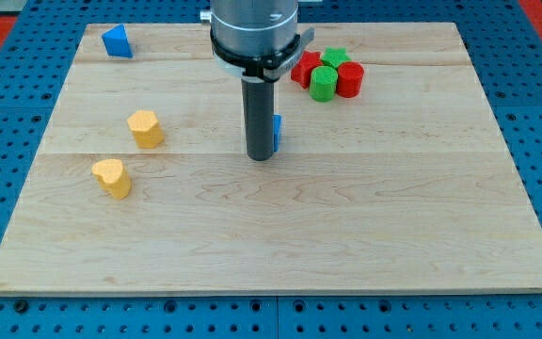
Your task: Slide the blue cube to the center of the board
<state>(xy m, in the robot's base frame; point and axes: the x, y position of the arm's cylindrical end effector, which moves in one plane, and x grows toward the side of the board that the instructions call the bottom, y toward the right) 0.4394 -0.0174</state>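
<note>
At the view's far left, near the top corner of the table [497, 235], a blue triangular block [115, 41] sits alone. Below it come two yellow blocks, one [145, 128] above the other [111, 177], well apart from my work. Moving right, my tip [261, 157] rests on the wood near the board's middle. This rig carries no pincer, so nothing is gripped; the rod only pushes. The blue cube [277, 133] lies just to the tip's right and slightly toward the view's top, mostly hidden behind the rod, so I cannot tell for certain whether they touch. I judge the cube already close to centre, perhaps a little low, so any remaining nudge would go toward the view's top. Further right, near the top, red [304, 68] and green [324, 83] blocks cluster tightly. The pale wooden surface around the cube is open.
</note>
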